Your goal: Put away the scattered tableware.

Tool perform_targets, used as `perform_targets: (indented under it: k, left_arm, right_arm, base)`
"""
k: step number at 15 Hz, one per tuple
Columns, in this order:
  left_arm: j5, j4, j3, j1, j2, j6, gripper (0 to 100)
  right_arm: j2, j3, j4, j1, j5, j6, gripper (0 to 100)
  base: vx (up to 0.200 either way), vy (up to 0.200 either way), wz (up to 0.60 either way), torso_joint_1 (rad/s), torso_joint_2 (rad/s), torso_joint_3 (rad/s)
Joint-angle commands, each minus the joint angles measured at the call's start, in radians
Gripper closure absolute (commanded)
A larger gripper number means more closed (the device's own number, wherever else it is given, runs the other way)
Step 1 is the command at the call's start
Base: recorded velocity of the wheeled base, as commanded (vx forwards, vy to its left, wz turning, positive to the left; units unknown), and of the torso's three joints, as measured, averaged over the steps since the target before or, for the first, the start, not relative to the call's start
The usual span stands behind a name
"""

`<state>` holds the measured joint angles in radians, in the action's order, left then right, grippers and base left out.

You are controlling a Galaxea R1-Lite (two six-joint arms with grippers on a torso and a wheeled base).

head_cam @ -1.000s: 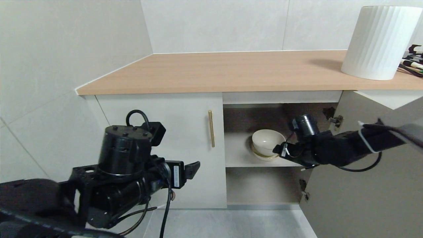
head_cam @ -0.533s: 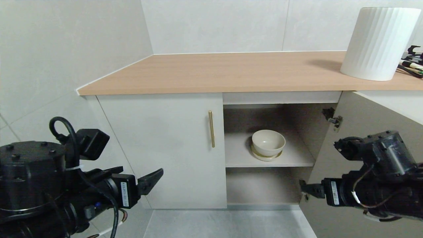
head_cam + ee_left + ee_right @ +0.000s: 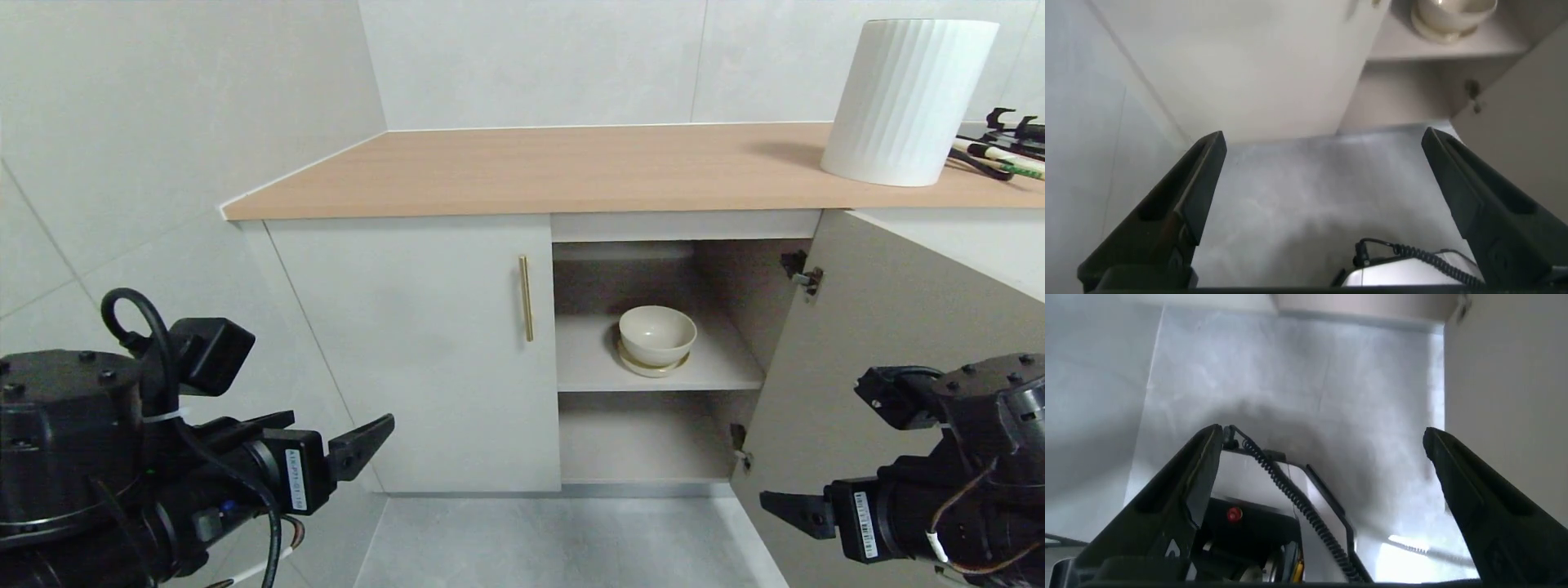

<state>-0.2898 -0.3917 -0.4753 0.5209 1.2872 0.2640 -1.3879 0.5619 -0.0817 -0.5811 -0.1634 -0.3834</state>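
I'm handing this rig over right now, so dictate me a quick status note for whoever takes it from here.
Left gripper: open, empty, low before the shut left door.
Right gripper: open, empty, low beside the open right door.
Cream round bowl sits on a pale saucer on the cabinet's upper shelf.
Done: those two are stowed.
To do: probably close the right door; check the slender items beside the white ribbed cylinder on the wooden countertop.
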Motion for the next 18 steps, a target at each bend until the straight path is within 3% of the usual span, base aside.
perform_targets:
  k: [1,10,18]
  left_arm:
    - [0.000,-0.001,0.001,0.001,0.014,0.001,0]
    - [0.000,-0.001,0.004,0.001,0.009,0.000,0]
    - [-0.002,0.001,0.014,0.002,0.007,-0.005,0]
  right_arm:
    - [0.004,0.000,-0.001,-0.006,-0.002,0.000,0]
    - [0.004,-0.002,0.000,-0.019,-0.001,0.000,0]
    - [0.020,-0.014,0.000,-0.020,0.002,0.000,0]
  base:
    - [-0.200,0.000,0.00,-0.002,0.00,-0.002]
    - [-0.200,0.000,0.00,0.002,0.00,0.001]
    - [0.000,0.000,0.00,0.000,0.00,0.000]
